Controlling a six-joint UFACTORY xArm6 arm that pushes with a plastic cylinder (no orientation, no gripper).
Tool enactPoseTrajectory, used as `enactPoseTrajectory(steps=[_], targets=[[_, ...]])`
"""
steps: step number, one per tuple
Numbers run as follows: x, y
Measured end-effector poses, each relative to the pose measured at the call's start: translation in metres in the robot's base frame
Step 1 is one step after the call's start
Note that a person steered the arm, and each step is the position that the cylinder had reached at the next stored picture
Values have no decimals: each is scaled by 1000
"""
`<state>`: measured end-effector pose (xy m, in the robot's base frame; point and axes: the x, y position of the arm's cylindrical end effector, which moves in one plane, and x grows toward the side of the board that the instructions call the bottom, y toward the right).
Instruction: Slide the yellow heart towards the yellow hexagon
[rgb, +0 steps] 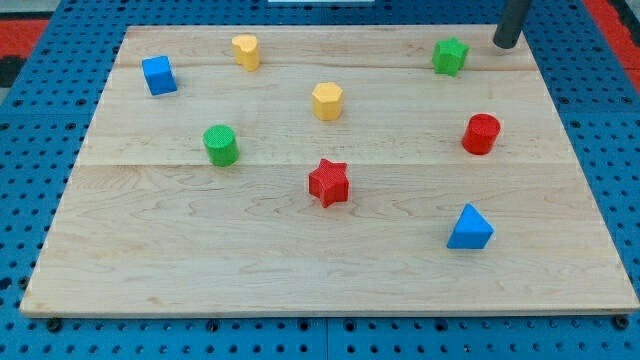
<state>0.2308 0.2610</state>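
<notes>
The yellow heart (246, 50) sits near the view's top, left of centre, on the wooden board (200, 260). The yellow hexagon (327, 101) lies below and to the right of it, near the board's middle top. My tip (503, 45) is at the view's top right, near the board's top edge, just right of the green star (450, 56). It is far to the right of both yellow blocks and touches no block.
A blue cube (158, 75) is at the top left. A green cylinder (220, 145) is left of centre. A red star (328, 182) is at the centre. A red cylinder (481, 133) is at the right. A blue triangle (469, 228) is at the lower right.
</notes>
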Motion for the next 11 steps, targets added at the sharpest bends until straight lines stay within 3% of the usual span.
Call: enactPoseTrajectory(steps=[1,3,5,7,8,10,11], targets=[[-38,-28],[-38,-99],[-37,-267],[-16,-376],[24,-390],[119,-357],[68,-355]])
